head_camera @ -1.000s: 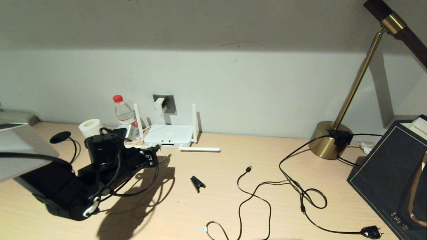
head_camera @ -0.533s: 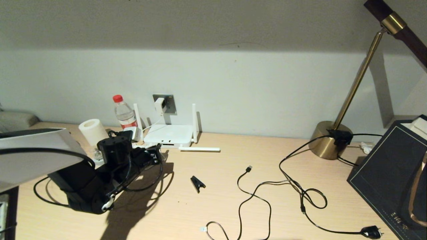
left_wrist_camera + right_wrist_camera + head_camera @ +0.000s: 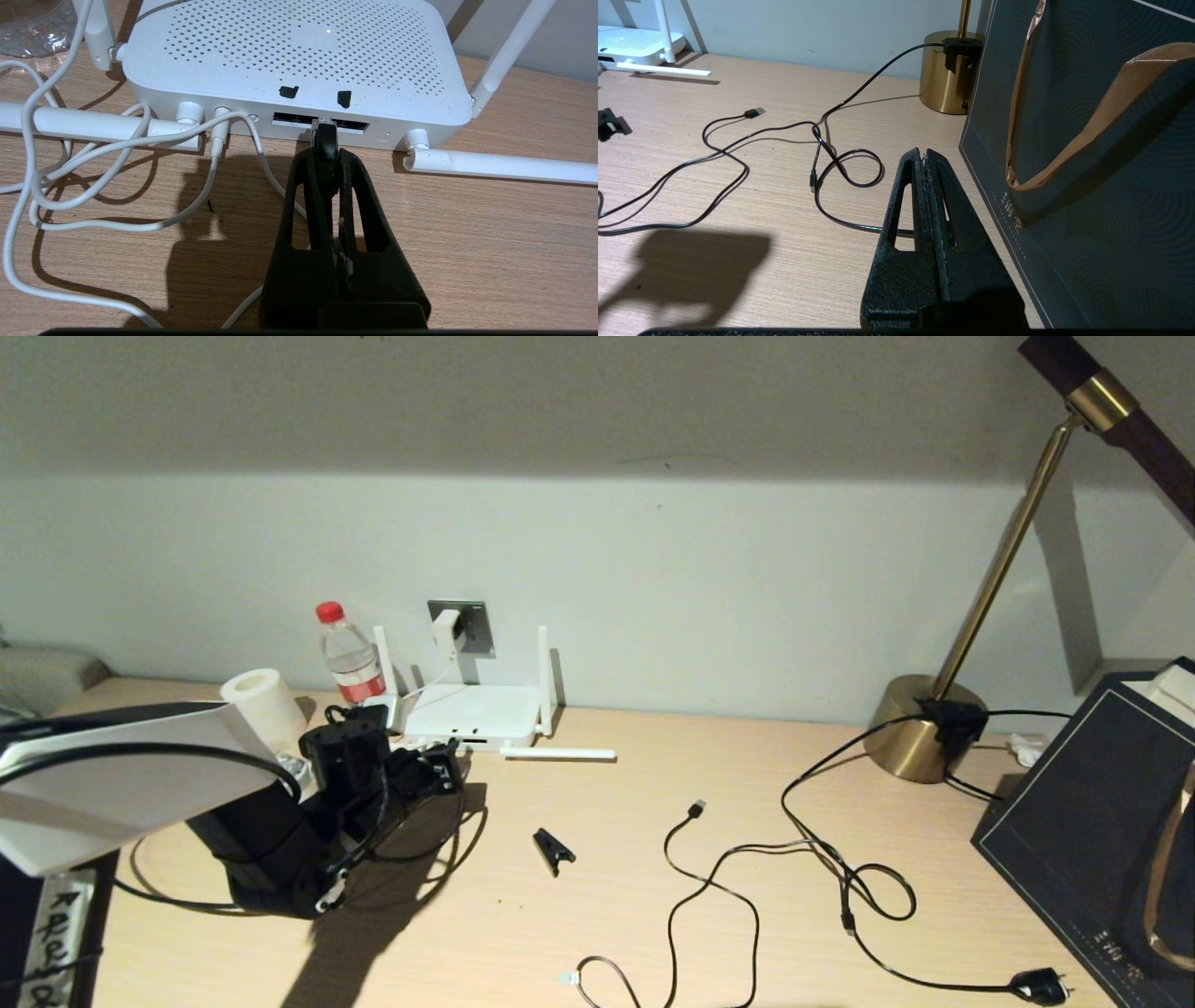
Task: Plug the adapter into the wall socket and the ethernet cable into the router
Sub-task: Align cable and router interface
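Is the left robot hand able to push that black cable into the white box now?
Probably yes. The left gripper pinches the ethernet cable, whose clear tip sits at the router port slot; nothing is between them.

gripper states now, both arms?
Left gripper: shut on the ethernet cable, tip at the router port.
Right gripper: shut, empty.

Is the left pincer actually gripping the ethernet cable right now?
Touching. In the left wrist view the left pincer is closed on the ethernet cable, its clear connector tip at the router port slot.
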You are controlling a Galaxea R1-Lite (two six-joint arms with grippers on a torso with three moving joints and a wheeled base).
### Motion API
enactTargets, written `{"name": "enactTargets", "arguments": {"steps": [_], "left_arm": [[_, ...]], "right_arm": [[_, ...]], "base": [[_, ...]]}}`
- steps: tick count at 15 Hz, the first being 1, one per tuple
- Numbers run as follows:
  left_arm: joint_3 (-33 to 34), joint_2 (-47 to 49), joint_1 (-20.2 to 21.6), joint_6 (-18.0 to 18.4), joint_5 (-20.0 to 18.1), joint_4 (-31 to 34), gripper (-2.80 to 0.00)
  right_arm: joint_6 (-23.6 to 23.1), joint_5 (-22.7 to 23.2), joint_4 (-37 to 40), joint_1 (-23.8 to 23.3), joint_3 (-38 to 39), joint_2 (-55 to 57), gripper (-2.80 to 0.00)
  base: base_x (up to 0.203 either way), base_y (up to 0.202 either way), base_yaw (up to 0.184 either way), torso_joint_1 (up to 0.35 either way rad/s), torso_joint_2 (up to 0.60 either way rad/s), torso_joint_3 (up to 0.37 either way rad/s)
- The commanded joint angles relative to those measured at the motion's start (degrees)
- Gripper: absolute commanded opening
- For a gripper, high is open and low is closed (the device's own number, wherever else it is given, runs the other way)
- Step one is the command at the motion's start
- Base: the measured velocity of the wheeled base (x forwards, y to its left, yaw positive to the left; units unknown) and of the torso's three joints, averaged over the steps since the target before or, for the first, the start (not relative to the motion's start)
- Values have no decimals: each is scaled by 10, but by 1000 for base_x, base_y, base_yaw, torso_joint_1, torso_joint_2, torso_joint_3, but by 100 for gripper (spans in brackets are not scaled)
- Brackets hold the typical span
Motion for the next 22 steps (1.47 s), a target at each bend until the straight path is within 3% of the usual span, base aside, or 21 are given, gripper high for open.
{"name": "enactTargets", "arguments": {"steps": [1,11,22], "left_arm": [[-5,8,1,-1,0,-3,-280],[16,1,11,27,-2,-5,-280],[1,12,11,29,-3,-5,-280]], "right_arm": [[0,0,0,0,20,1,-280],[0,0,0,0,20,1,-280],[0,0,0,0,20,1,-280]], "base": [[0,0,0,0,0,0],[0,0,0,0,0,0],[0,0,0,0,0,0]]}}
